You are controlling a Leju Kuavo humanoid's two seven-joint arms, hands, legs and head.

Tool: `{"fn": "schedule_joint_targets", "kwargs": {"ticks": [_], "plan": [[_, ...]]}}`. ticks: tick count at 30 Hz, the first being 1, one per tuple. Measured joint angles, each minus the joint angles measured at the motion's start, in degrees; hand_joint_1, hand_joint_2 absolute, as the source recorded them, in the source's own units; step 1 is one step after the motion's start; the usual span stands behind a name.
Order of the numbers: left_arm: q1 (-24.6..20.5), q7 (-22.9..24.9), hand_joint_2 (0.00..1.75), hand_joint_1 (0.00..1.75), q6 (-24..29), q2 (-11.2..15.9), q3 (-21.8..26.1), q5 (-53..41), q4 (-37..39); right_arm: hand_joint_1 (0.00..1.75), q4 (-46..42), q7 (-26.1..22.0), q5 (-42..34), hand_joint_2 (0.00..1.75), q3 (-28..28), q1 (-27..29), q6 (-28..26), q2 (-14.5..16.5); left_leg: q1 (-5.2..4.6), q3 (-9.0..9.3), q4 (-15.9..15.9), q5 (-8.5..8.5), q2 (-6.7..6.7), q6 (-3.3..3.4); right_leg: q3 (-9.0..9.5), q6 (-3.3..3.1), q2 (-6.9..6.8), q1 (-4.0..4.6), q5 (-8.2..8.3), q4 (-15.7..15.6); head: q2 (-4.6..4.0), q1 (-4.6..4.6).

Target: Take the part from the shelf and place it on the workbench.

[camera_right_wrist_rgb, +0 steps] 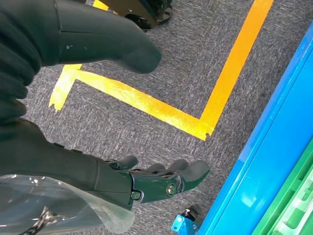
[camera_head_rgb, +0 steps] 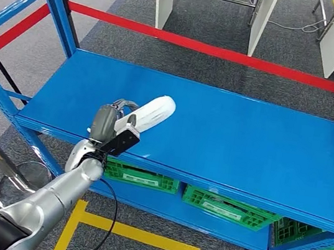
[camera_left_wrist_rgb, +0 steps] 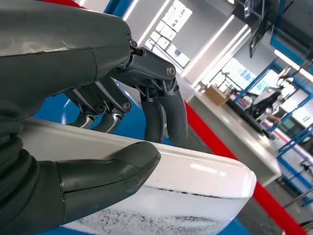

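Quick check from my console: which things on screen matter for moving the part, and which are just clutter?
Part of the job:
- white part, held in the left hand, thumb across it
- blue shelf it sits over

Just lying about:
- green crates on the lower level
- yellow floor tape
- red barrier strip
- right hand, hanging with nothing in it

White part: its near end was covered by the left hand; in the left wrist view the thumb hid a stretch of it and the picture's edge cut off its underside.
Left hand fingers: their tips were hidden behind the part.
Green crates: mostly hidden under the blue shelf; contents could not be told.
Right hand: wrist side cut off by the picture's edge.
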Motion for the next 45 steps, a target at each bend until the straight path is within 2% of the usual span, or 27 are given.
{"fn": "schedule_joint_targets", "kwargs": {"ticks": [17,45], "plan": [[-0.6,4.0,1.75,1.75,1.4,-0.1,-2.7,-7.2,8.5,0.00,0.0,0.4,0.1,1.75,0.3,0.1,0.1,0.0,0.00,0.00,0.0,0.00,0.00,0.00,0.00,0.00,0.00,0.00,0.00,0.0,0.00,0.00],[-0.3,6.6,1.75,1.75,1.2,-0.4,-5.0,-12.8,11.2,0.00,0.0,0.5,0.1,1.75,0.3,0.1,0.2,0.0,0.00,0.00,0.0,0.00,0.00,0.00,0.01,0.00,-0.01,0.00,0.00,0.0,0.00,0.00]]}}
